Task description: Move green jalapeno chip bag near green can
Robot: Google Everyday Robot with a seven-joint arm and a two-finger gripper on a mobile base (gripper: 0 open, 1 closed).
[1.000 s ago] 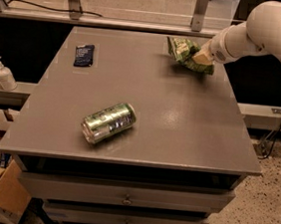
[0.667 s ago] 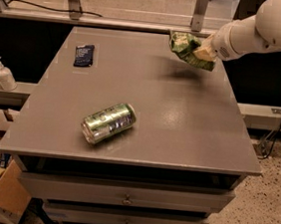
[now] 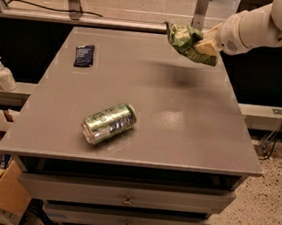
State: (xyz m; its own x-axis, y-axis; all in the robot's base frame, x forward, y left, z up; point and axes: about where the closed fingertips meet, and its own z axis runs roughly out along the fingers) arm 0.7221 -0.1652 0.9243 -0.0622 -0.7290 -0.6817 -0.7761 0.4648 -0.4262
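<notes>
Overhead, the white arm reaches in from the right, sloping down leftward; its gripper has its jaws clamped on the green jalapeno chip bag, held clear above the table's far right; the green can lies sideways near the front left, well apart.

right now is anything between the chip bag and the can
Nothing visible. The gripper, jaws shut on the green jalapeno chip bag, is above the table's far right; bare tabletop runs from there to the green can. The dark blue packet lies far left.
</notes>
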